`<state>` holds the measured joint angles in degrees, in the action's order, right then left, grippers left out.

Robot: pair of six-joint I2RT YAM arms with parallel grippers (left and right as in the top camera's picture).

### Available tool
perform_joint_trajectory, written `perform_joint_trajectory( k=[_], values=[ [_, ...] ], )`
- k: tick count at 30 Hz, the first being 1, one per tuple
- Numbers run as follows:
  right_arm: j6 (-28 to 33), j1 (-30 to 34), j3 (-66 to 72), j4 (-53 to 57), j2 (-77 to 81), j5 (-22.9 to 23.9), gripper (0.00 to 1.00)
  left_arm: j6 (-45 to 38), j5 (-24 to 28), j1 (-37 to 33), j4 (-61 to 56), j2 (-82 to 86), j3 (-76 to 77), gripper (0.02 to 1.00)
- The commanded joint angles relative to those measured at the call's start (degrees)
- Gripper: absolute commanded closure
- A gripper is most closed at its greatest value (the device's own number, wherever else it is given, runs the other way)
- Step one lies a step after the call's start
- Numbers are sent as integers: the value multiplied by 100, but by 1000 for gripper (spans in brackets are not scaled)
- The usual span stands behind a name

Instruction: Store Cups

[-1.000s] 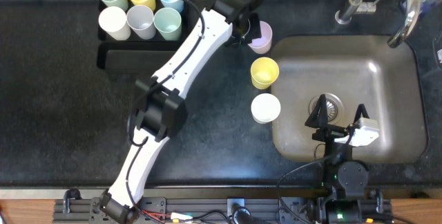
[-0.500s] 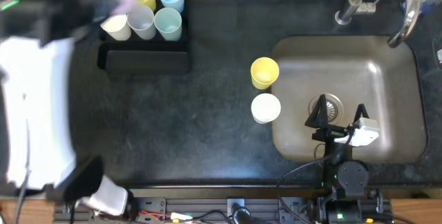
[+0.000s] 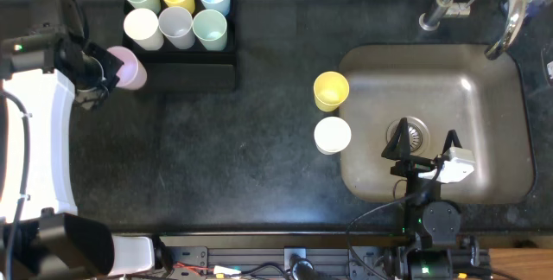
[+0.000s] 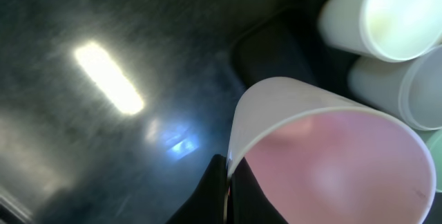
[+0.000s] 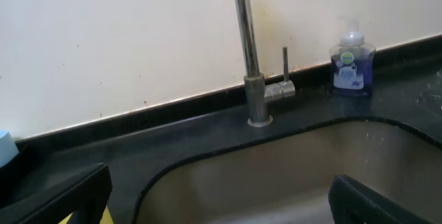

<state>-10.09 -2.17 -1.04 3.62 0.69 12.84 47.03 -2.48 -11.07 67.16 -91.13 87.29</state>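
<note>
We hold a pink cup (image 3: 128, 66) at the upper left, just beside the tray (image 3: 181, 74).
From the top, our left gripper (image 3: 105, 69) is clamped on the pink cup's rim next to the tray's six cups (image 3: 177, 25); a yellow cup (image 3: 331, 90) and a white cup (image 3: 333, 135) stand mid-frame on the counter (image 3: 216, 159) by the sink (image 3: 484, 81), where our right gripper (image 3: 423, 146) sits with fingers spread. In the left wrist view, the pink cup fills the lower right and both fingers pinch its rim. In the right wrist view, we see a tap (image 5: 252, 65) at centre and a soap bottle (image 5: 352, 61) at upper right.
</note>
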Motion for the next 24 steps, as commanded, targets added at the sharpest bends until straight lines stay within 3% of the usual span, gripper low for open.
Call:
perform_joint_trajectory(
  k=[1, 14, 24],
  values=[
    [-20, 24, 79, -44, -48, -11, 3, 39, 251, -125, -229, -17, 11, 982],
    [-20, 24, 79, -44, -48, -9, 3, 240, 588, -258, -756, -909, 11, 982],
    [-20, 24, 79, -44, -48, -11, 5, 297, 555, -258, -955, -1241, 11, 982]
  ],
)
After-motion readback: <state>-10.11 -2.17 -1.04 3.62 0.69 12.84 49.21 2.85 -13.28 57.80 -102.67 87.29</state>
